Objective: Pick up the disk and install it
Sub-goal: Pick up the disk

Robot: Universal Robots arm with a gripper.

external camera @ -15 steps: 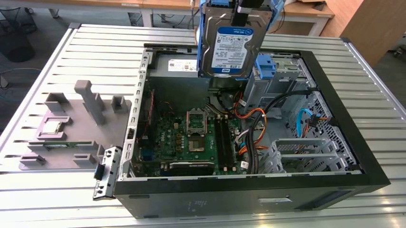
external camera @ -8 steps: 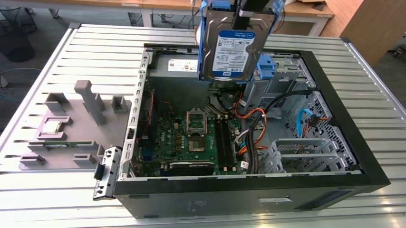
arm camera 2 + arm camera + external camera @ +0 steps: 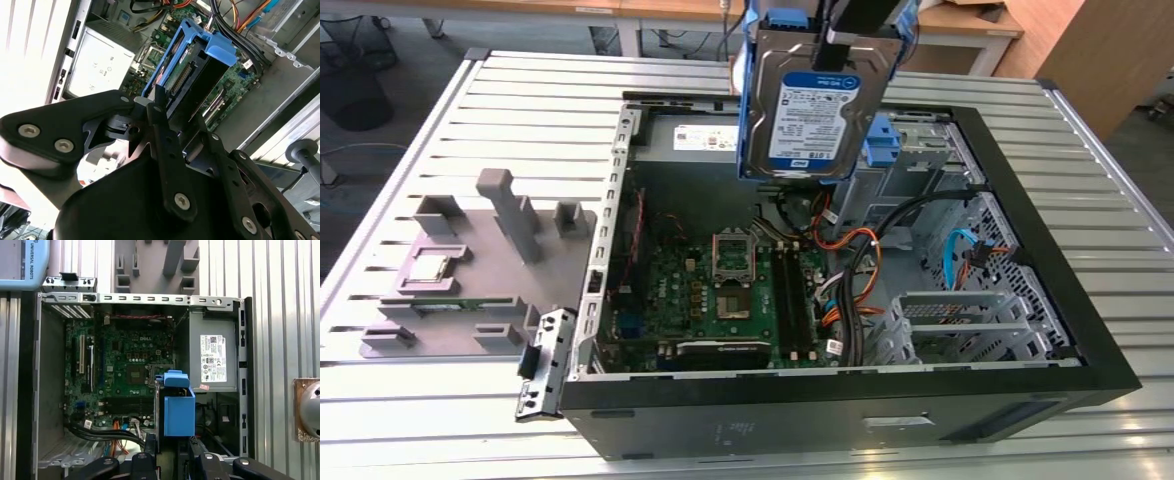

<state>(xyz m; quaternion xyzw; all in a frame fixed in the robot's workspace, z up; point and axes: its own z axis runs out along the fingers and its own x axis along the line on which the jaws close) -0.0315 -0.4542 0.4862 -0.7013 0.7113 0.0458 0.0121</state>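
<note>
Silver disk [image 3: 811, 100]: label [image 3: 803, 125] in exterior view, connector [image 3: 181, 79] in second wrist view.

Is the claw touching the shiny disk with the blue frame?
Touching: the exterior view shows the black gripper clamped on the silver, blue-framed metal disk, holding it aloft.

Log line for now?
gripper jaws: shut on silver hard drive in blue plastic carrier | drive: held above open black computer case | uninstalled

blue-framed silver disk [image 3: 814, 115], green motherboard [image 3: 670, 290], black case [image 3: 761, 415]
</note>
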